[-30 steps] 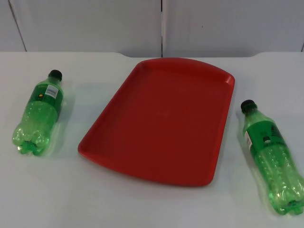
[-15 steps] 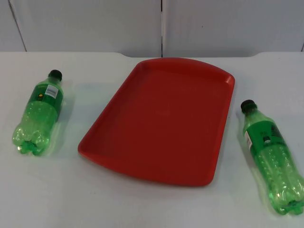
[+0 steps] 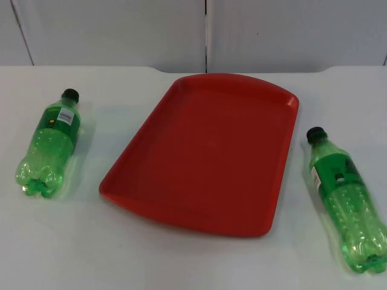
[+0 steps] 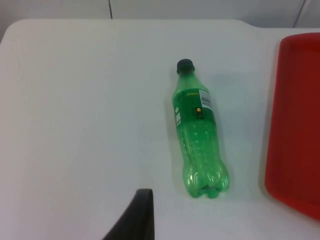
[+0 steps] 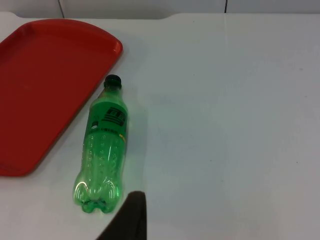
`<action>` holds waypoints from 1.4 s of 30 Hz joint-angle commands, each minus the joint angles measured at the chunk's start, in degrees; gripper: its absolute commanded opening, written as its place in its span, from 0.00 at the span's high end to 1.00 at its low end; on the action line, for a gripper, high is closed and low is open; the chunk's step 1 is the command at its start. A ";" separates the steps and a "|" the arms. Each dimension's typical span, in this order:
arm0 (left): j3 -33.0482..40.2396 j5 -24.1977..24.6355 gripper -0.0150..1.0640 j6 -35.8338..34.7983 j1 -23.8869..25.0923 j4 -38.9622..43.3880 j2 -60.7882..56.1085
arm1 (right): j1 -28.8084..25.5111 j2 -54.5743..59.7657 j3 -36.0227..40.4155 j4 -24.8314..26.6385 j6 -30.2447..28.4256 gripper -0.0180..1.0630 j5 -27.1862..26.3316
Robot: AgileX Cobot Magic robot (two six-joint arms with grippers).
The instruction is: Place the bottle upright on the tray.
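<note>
Two green bottles lie on their sides on the white table, and one red tray sits between them. One bottle, the left bottle, rests well apart from the tray's left edge, with its black cap pointing toward the grey wall. The other one, the right bottle, lies just beside the tray's right edge, cap also pointing toward the wall. Neither bottle touches the tray. Nothing stands on the tray yet, so the job looks like it has not started. I think the bottles were put one on each side so that each arm has one close by. The left gripper hangs above the table near the bottom end of the left bottle, and holds nothing that I can see. The right gripper hangs near the bottom end of the right bottle the same way. Whether their fingers are spread or pressed together, I cannot tell. The left arm is moving, and the right arm seems to be waiting.
</note>
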 commanded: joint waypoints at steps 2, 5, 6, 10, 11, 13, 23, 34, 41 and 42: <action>-3.20 -1.93 0.01 0.60 0.14 -0.38 5.31 | -0.35 -0.20 0.13 0.04 0.08 0.01 -0.26; -5.52 -1.92 0.01 0.60 0.14 -0.26 9.71 | -0.35 -0.20 0.13 0.04 0.08 0.01 -0.26; -6.79 -1.92 0.01 0.60 0.14 -0.26 11.92 | -0.35 -0.20 0.13 0.04 0.08 0.01 -0.26; -11.31 -1.92 0.01 0.60 0.14 1.46 18.92 | -0.35 -0.20 0.13 0.04 0.08 0.01 -0.26; -12.67 -1.92 0.01 0.60 0.14 2.34 20.57 | -0.35 -0.20 0.13 0.04 0.08 0.01 -0.26; -15.32 -1.38 0.01 0.60 0.14 3.77 24.50 | -0.35 -0.20 0.13 0.04 0.08 0.01 -0.26; -24.38 -0.14 0.01 2.13 0.14 3.96 37.92 | -0.35 -0.20 0.13 0.04 0.08 0.01 -0.26; -36.75 5.21 0.01 7.43 0.14 1.82 51.76 | -0.35 -0.20 0.13 0.04 0.08 0.01 -0.26; -43.18 7.38 0.01 17.19 3.77 -10.98 60.01 | -0.35 -0.20 0.13 0.04 0.08 0.01 -0.26; -43.68 7.68 0.01 19.39 5.15 -14.54 61.38 | -0.35 -0.20 0.13 0.04 0.08 0.01 -0.26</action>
